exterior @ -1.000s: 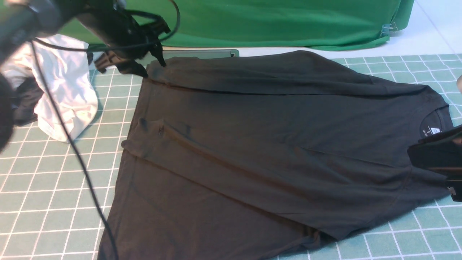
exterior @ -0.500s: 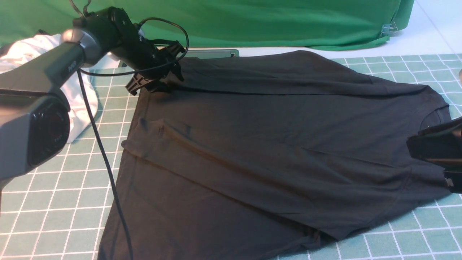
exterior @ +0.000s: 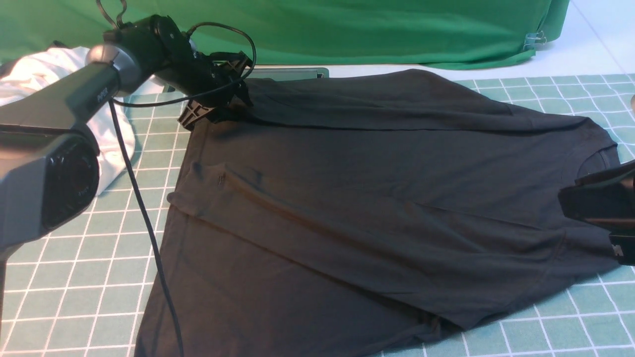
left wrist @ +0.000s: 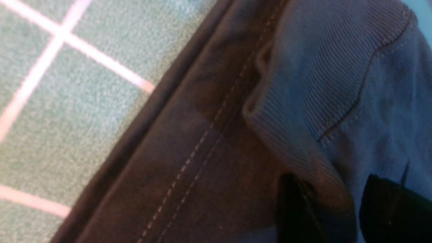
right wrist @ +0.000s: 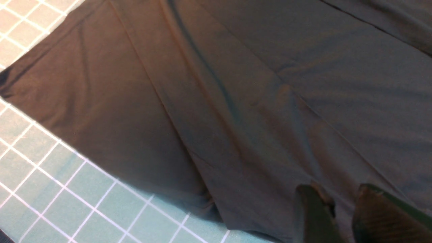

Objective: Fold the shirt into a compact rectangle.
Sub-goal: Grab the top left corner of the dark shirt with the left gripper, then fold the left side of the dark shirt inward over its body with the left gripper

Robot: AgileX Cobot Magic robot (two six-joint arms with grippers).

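front view: the shirt (exterior: pixel 377 198) lies flat on the gridded mat (exterior: pixel 74 277), collar toward the right and hem toward the near left. one sleeve is folded along the far edge, its end at the far-left corner. the left gripper (exterior: pixel 233 106) is down on that corner, touching the fabric; the jaw gap cannot be read from here. its cable (exterior: pixel 144 218) hangs over the mat beside the hem. the right gripper (exterior: pixel 575 206) sits over the collar and shoulder area at the right edge of the view. a white garment (exterior: pixel 119 144) lies on the mat to the left of the shirt, apart from it. a green cloth (exterior: pixel 347 29) covers the background.

left wrist view: the shirt (left wrist: pixel 209 152) shows a stitched hem edge lying on the mat (left wrist: pixel 67 101), with the ribbed sleeve cuff (left wrist: pixel 320 77) on top of it. the left gripper (left wrist: pixel 334 209) has its jaws partly apart, with a raised fold of the cuff between the fingers (left wrist: pixel 293 209). whether the fold is clamped cannot be told.

right wrist view: the shirt (right wrist: pixel 236 84) fills most of the view, with its edge on the mat (right wrist: pixel 50 189). the right gripper (right wrist: pixel 344 212) has its jaws partly open above the fabric, holding nothing. creases run toward the fingers (right wrist: pixel 314 216).
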